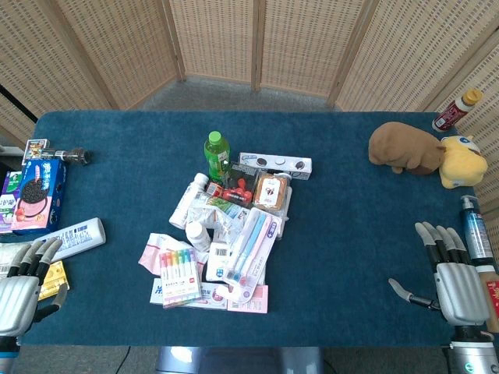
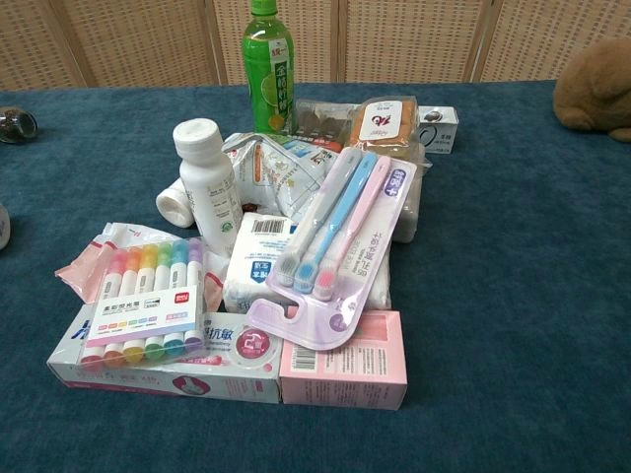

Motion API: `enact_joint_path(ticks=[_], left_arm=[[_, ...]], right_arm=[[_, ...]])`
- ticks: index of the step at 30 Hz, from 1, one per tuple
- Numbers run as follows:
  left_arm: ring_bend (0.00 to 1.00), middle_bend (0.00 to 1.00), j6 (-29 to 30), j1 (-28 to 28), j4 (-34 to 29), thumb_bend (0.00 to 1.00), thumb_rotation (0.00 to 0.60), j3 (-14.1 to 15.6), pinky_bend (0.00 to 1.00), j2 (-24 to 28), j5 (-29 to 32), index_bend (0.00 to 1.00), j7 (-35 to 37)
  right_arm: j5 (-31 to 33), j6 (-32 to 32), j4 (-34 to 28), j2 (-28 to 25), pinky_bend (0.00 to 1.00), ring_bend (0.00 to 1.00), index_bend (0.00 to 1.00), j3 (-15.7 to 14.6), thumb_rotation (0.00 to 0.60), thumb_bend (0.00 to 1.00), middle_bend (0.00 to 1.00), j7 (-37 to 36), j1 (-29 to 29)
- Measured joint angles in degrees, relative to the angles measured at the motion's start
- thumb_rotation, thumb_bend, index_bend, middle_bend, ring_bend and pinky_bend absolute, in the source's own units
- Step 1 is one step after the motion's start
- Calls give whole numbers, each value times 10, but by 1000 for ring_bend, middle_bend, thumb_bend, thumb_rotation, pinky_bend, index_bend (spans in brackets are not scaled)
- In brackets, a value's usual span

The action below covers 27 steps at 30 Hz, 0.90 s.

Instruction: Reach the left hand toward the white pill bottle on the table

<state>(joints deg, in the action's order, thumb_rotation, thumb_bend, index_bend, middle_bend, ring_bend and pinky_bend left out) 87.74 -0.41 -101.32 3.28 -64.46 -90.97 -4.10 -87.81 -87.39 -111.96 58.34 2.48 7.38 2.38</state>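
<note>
Wicker screens stand behind the blue tabletop [image 1: 351, 234], and I see the white pill bottle [image 2: 208, 177] upright at the left edge of the central heap, just beside the highlighter pack [image 2: 148, 301]. My left hand [image 1: 19, 288] sits at the near-left corner, well apart from it, fingers [image 1: 35, 257] spread and empty. My right hand [image 1: 456, 276] rests near-right, likewise spread, holding nothing.

An upright white plastic pill bottle [image 2: 208, 180] stands beside a pack of pastel highlighter pens [image 2: 149, 301] on blue cloth-covered table [image 2: 513, 296].
</note>
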Motion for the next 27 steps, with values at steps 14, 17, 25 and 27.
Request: enact_joint_path(ticks=[14,17,25,27], left_arm=[[0,0,-210,-164,10,425,600,-75,0,-34,54,0,214],[0,0,-247,-196,24,410,600,-87,0,-67,66,0,228],[0,0,-327,-275,84,383,600,-112,0,-166,88,0,272],[0,0,-340,-290,97,381,600,-116,0,-184,89,0,283]], right_arm=[[-23,-9,-20,-23,0,0,0,-14,368,215,0,-25,-13],[-24,-12,-19,-27,0,0,0,-16,368,217,0,-34,-17],[-22,-26,-10,-41,0,0,0,-20,368,217,0,-60,-32],[-21,-29,-8,-44,0,0,0,-21,364,218,0,-66,-36]])
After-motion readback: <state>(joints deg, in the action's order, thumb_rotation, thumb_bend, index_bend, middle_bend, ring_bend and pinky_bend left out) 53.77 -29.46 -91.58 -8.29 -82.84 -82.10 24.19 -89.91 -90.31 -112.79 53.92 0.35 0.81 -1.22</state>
